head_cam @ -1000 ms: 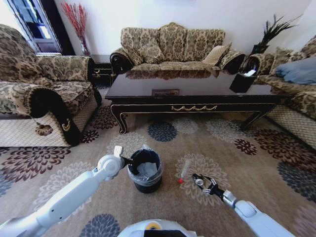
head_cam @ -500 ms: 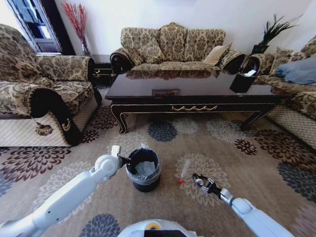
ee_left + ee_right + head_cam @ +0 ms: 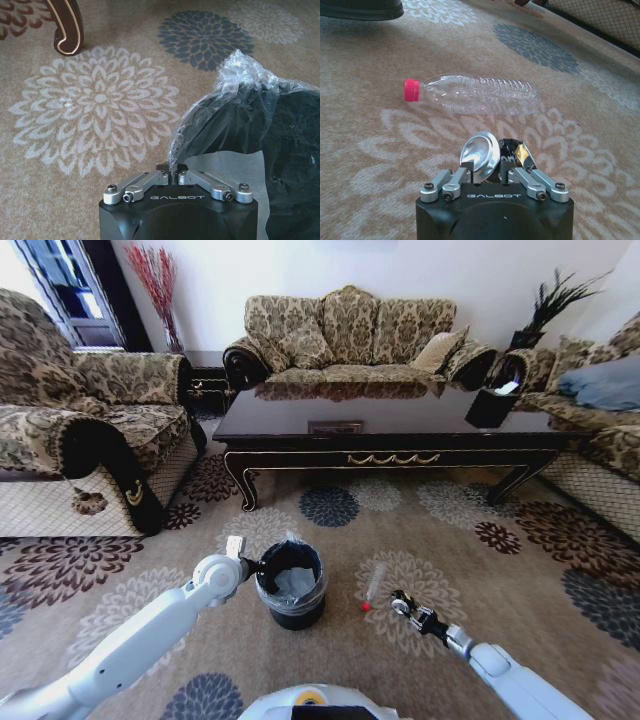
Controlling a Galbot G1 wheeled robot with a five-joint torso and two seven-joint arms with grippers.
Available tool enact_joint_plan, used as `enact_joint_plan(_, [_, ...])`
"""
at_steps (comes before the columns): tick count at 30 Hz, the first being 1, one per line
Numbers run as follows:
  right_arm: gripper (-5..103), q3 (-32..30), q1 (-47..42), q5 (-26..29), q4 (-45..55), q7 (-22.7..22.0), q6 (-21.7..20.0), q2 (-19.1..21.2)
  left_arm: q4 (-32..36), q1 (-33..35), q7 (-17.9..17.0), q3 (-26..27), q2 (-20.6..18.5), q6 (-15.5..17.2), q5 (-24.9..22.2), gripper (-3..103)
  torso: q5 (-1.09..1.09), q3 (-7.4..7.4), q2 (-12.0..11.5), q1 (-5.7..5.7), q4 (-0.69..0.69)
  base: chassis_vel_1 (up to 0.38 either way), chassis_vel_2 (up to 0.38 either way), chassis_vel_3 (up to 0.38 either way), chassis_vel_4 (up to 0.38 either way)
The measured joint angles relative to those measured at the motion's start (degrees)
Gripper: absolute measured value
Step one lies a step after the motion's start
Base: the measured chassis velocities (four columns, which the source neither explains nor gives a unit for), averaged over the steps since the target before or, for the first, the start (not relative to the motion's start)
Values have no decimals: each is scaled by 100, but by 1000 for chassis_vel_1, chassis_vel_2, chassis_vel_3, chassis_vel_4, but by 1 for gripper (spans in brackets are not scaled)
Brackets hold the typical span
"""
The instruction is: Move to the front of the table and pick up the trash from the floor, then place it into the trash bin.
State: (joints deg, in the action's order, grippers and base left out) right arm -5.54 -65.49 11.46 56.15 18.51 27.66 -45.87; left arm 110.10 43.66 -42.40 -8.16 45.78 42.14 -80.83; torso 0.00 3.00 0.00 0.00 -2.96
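Two hands: left hand pinches bin liner; right hand grips crushed can

A three-seat patterned sofa is placed against the white wall. A matching armchair is seen at the left. Red dried branches are stood in the far left corner, beside a dark doorway. A dark plant is set at the far right, and a blue-grey cushion is laid on another patterned seat.
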Motion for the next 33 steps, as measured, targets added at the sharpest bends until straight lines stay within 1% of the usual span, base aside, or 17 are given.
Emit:
enact_joint_plan(2, [30,-18,-19,-1,15,1,1,0,0,-2,0,-8,0,0,4,3,0,0,0,0,0,0,0,0,0])
enact_joint_plan(3, [28,-53,-48,-2,38,2,3,-2,1,-2,0,-32,0,0,14,3,0,0,0,0,0,0,0,0,0])
enact_joint_plan(6, [27,-90,-80,-2,62,3,5,-12,6,2,0,-48,16,0,34,3,0,0,0,0,1,0,0,0,0])
enact_joint_plan(8, [22,-110,-105,-5,81,3,7,-19,14,12,-1,-49,25,0,44,3,0,0,0,0,0,0,0,0,0])
enact_joint_plan(11, [21,-126,-113,-22,84,3,12,-26,32,21,-1,-56,19,0,52,3,0,0,0,0,0,0,0,0,0])
enact_joint_plan(12, [13,-156,-129,-46,96,11,15,-32,46,38,-1,-57,7,0,57,3,1,0,0,0,1,0,0,0,0])
enact_joint_plan(13, [8,-183,-147,-48,115,19,14,-32,47,48,-2,-52,8,0,58,3,1,0,0,0,1,0,0,0,0])
enact_joint_plan(15, [8,-207,-167,-48,131,25,16,-32,47,52,-2,-47,13,0,65,3,0,0,0,0,2,0,0,0,0])
enact_joint_plan(16, [6,-228,-192,-49,150,32,20,-32,46,55,-2,-46,20,0,74,3,0,0,0,0,2,0,0,0,0])
enact_joint_plan(20, [6,-334,-273,-52,211,92,74,-2,46,61,-2,-57,43,0,101,3,1,0,0,0,0,0,0,0,0])
enact_joint_plan(26, [6,-650,-539,2,559,219,155,110,37,-20,-3,-227,68,0,143,3,1,0,0,0,1,0,0,0,0])
enact_joint_plan(28, [6,-791,-675,71,807,236,154,159,1,-106,-5,-336,113,1,147,3,1,0,0,0,0,0,0,0,0])
enact_joint_plan(29, [6,-950,-837,154,1123,236,115,217,-42,-204,-16,-451,178,0,151,3,0,0,0,0,-1,0,0,0,0])
enact_joint_plan(30, [6,-950,-837,154,1123,236,115,217,-42,-204,-16,-451,178,0,151,3,0,0,0,0,-1,0,0,0,0])
enact_joint_plan(31, [6,-1096,-1014,282,1424,220,-6,282,-83,-312,-36,-584,251,0,158,3,2,0,0,0,4,0,0,0,0])
enact_joint_plan(32, [6,-1189,-1141,409,1645,207,-101,331,-110,-396,-55,-687,305,0,160,3,1,0,0,0,2,0,0,0,0])
enact_joint_plan(33, [6,-1259,-1233,501,1798,197,-152,367,-130,-473,-71,-781,353,0,167,3,0,0,0,0,2,0,0,0,0])
